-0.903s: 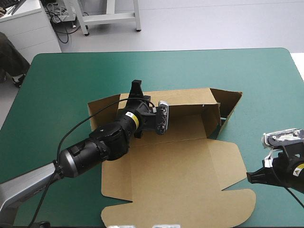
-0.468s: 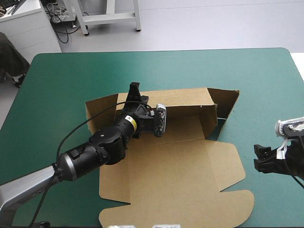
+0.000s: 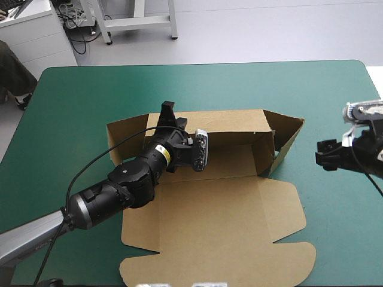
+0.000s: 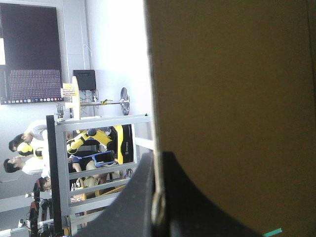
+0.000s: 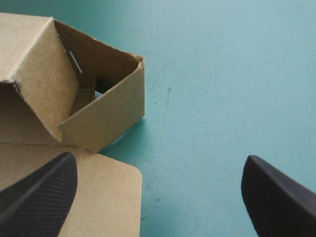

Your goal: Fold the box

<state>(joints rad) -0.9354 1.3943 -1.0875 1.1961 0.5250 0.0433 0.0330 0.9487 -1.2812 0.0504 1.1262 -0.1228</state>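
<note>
Teal-green cover [image 3: 84, 101] runs over the whole table, and the brown box [image 3: 179, 239] lies on it, nearer the near edge than the far one. The box is a cut sheet of board with some walls raised. Its long far wall [image 3: 233, 122] stands upright along the back of the box. The right end wall [image 3: 288, 134] is also up but splays outward at an angle, with a smaller flap [image 3: 265, 149] standing just inside it. The lid [image 3: 239, 239] lies flat on the cover at the box's near side, its rounded tabs at the near end. The box's left end is partly hidden behind the arm.

The left gripper [image 3: 168, 115] reaches across the box's floor to the far wall, near the wall's left end, and pinches its top edge. In the left wrist view its black fingers [image 4: 133, 202] all but meet, with the thin edge of board clamped between them. The brown wall fills the right half of the view ahead of them.

The right gripper [image 3: 328, 154] is off the box's right side, apart from the end wall and holding nothing. In its own view the two black fingers [image 5: 39, 190] stand wide apart with mostly bare cover between them. The box's raised right corner [image 5: 106, 116] is ahead of one finger, and a rounded corner of the lid lies just beside that same finger.
</note>
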